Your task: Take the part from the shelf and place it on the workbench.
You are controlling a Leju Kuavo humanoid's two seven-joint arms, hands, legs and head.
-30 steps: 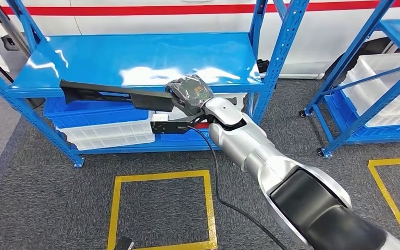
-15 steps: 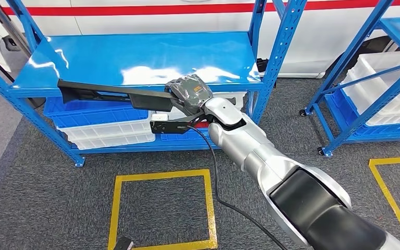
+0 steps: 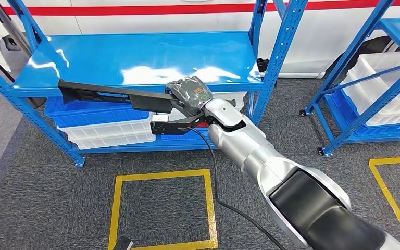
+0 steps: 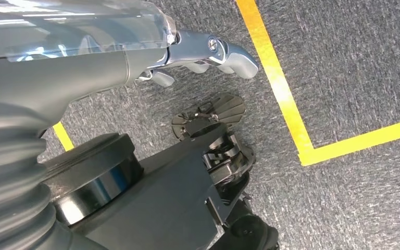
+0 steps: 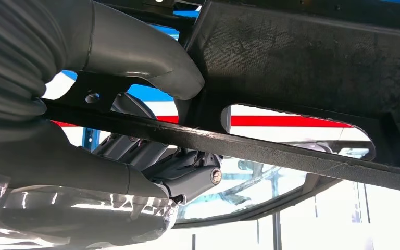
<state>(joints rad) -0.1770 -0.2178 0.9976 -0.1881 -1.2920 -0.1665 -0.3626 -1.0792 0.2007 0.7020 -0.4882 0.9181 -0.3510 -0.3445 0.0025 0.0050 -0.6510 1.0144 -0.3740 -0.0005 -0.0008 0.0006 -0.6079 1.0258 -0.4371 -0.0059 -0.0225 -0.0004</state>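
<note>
The part (image 3: 109, 94) is a long, flat black piece with cut-outs. It lies level along the front edge of the blue shelf (image 3: 135, 57), its far end reaching toward the left post. My right hand (image 3: 190, 91), in a grey cover, grips the part's near end just in front of the shelf edge. In the right wrist view the thumb (image 5: 135, 47) presses over the part (image 5: 302, 62) and darker fingers curl beneath its bar. My left hand (image 4: 203, 49) hangs over the carpet with its fingers loosely extended and nothing in them.
Blue and white bins (image 3: 104, 127) fill the lower level under the shelf. A second blue rack (image 3: 375, 88) with white bins stands at the right. Yellow tape squares (image 3: 161, 208) mark the grey carpet, and a black cable (image 3: 216, 182) trails from my right arm.
My right hand and the part have stayed in place along the shelf edge. Nothing differs.
</note>
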